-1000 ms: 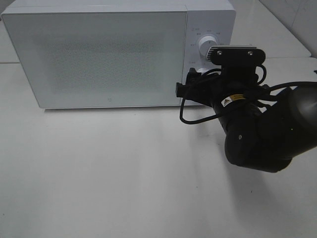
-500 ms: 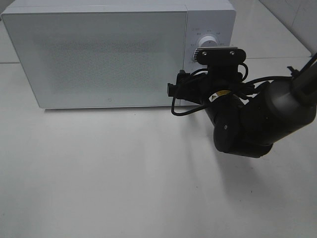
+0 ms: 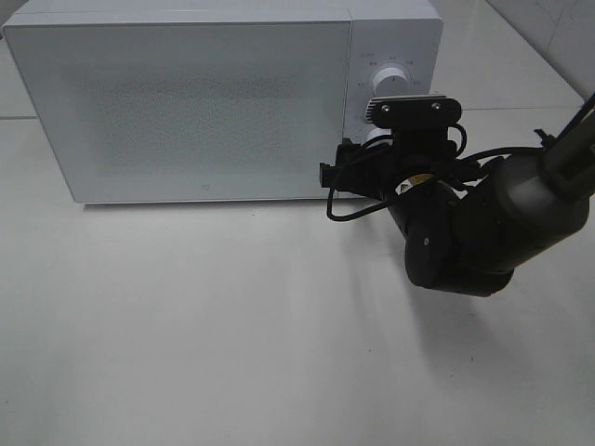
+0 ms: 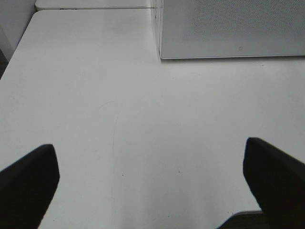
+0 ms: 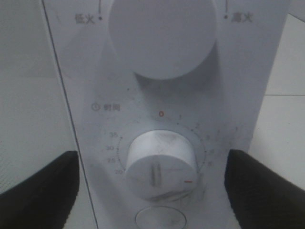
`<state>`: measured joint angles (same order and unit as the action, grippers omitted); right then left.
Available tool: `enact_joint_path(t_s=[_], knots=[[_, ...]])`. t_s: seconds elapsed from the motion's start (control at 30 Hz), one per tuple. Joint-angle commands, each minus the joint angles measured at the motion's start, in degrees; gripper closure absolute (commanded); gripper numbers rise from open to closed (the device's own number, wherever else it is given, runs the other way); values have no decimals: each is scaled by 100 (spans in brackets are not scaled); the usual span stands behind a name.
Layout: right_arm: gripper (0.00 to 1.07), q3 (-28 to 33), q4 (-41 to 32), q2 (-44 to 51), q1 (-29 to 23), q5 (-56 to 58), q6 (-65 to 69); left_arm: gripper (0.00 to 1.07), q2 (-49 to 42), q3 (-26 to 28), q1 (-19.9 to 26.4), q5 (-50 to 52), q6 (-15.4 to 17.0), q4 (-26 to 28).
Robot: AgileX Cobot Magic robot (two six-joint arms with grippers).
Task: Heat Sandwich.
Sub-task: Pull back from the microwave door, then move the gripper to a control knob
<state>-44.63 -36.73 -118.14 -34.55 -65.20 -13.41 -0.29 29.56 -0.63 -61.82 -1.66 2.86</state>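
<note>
Sandwich is not in view; the microwave (image 3: 186, 102) is shut, so probably it sits inside. Right gripper (image 5: 152, 179) faces the microwave's timer knob (image 5: 159, 164), jaws spread at its 2 sides. Left gripper (image 4: 152, 164) hangs before the microwave, jaws spread. Timer setting seems to remain.

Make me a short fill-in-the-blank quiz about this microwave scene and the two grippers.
1. The microwave door is ____.
2. The right gripper faces the ____ of the panel's two knobs, the timer dial.
3. The left gripper has its jaws ____ above the table.
Missing words: closed; lower; open.
</note>
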Motion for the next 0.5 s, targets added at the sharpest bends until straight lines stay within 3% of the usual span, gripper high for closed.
enact_joint_path(t_s=[0.03, 0.4, 0.5], knots=[[32, -52, 63, -52, 52, -120, 29, 9, -132, -6, 11, 23, 11, 40], [36, -103, 120, -52, 103, -189, 34, 9, -132, -6, 11, 23, 11, 40], [44, -103, 120, -52, 103, -189, 34, 9, -132, -6, 11, 23, 11, 40]])
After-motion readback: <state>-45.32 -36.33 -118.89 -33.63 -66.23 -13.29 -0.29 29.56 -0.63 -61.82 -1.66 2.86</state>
